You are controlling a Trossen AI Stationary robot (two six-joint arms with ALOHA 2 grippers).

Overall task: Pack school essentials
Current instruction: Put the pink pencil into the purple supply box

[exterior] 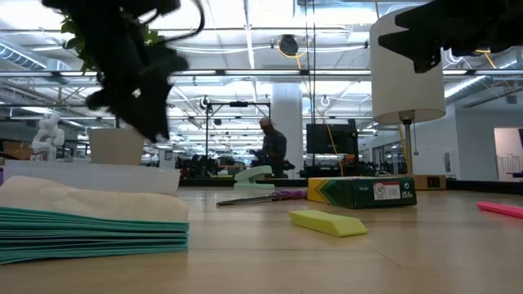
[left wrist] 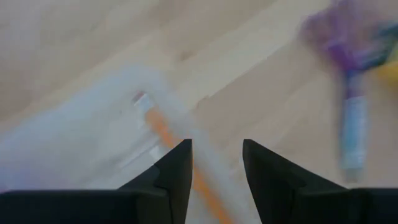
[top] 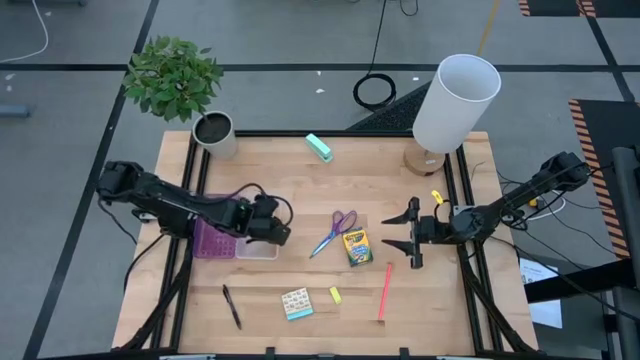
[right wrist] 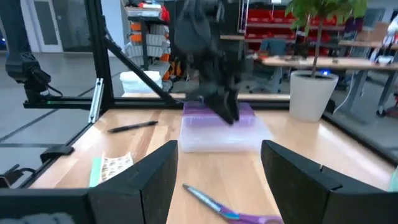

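An orange pencil is seen lying in the purple-and-clear flat case, directly below the left gripper, whose fingers are parted with nothing between them. The remaining essentials are spread over the wooden table around that case. The purple-handled scissors and the yellow-green crayon box are found beside it toward the right arm. The black pen, the patterned square pad and the tiny yellow piece are placed nearer the front edge, and the pink pencil farther off. The right gripper is held partly open and empty beyond the crayon box, aimed at the case.
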